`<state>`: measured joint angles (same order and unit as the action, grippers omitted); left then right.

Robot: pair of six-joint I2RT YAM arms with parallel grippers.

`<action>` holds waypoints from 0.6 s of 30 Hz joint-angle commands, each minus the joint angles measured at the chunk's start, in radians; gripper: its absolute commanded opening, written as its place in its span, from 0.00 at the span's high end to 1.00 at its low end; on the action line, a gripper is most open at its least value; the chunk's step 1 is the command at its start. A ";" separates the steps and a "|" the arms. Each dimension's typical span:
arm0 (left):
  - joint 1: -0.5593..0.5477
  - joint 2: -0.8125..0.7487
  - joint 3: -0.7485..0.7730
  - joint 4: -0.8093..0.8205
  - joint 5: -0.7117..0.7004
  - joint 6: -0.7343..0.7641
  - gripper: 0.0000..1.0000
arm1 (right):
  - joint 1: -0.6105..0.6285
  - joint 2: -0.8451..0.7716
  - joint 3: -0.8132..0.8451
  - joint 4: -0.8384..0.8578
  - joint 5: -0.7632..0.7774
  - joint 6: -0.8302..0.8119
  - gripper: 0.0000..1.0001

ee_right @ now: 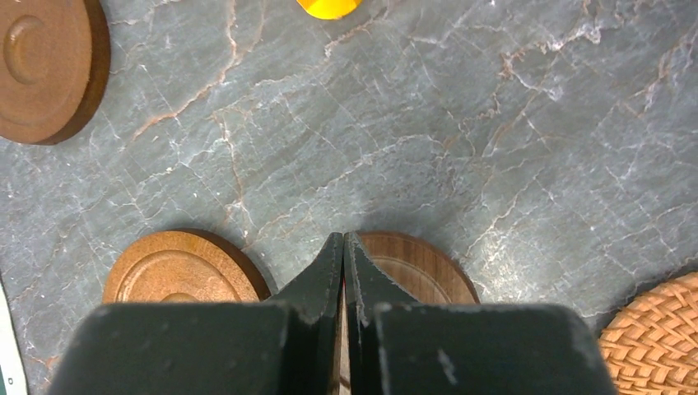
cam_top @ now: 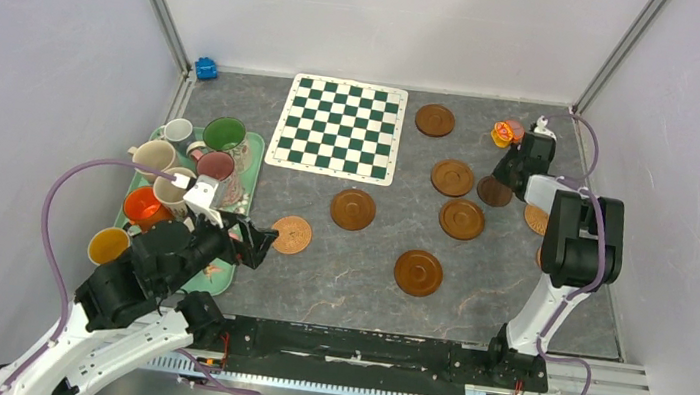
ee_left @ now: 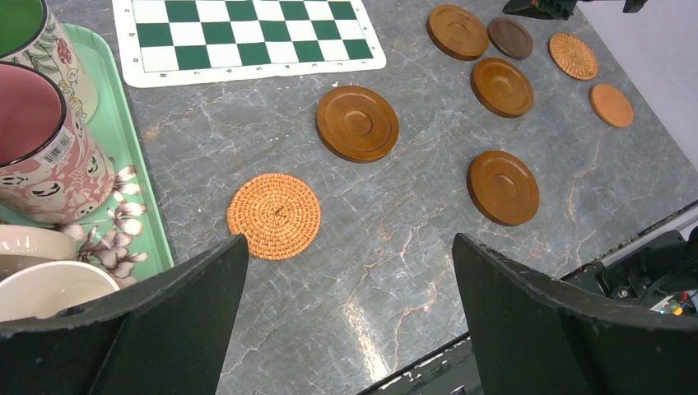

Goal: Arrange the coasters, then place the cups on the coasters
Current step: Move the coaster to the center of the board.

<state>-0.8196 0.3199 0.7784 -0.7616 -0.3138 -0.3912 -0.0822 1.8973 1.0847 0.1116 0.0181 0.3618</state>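
Left gripper [ee_left: 346, 247] is hovering spread wide, woven coaster [ee_left: 274, 216] lying just ahead on the surface [ee_left: 395, 271]; right gripper [ee_right: 344, 239], pressed together, is sitting over a dark coaster [ee_right: 416, 263], well apart.

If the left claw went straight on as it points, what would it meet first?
Probably the woven coaster just ahead of the open left claw, or bare table beside it; depth is unclear.

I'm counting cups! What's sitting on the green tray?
Mugs: a green-lined mug, a pink mug, an orange mug, a cream mug. The left arm hides the tray's near end.
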 commanded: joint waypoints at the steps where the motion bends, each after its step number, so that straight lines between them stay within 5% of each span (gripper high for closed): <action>1: -0.003 0.007 0.003 0.027 -0.017 0.021 0.00 | 0.001 -0.048 0.046 -0.010 -0.037 -0.052 1.00; 18: -0.003 -0.013 0.002 0.026 -0.010 0.020 0.00 | 0.097 -0.354 -0.257 -0.159 -0.152 0.045 1.00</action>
<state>-0.8196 0.3130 0.7784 -0.7616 -0.3138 -0.3912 -0.0200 1.6161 0.8906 -0.0208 -0.0994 0.3969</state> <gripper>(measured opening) 0.994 0.003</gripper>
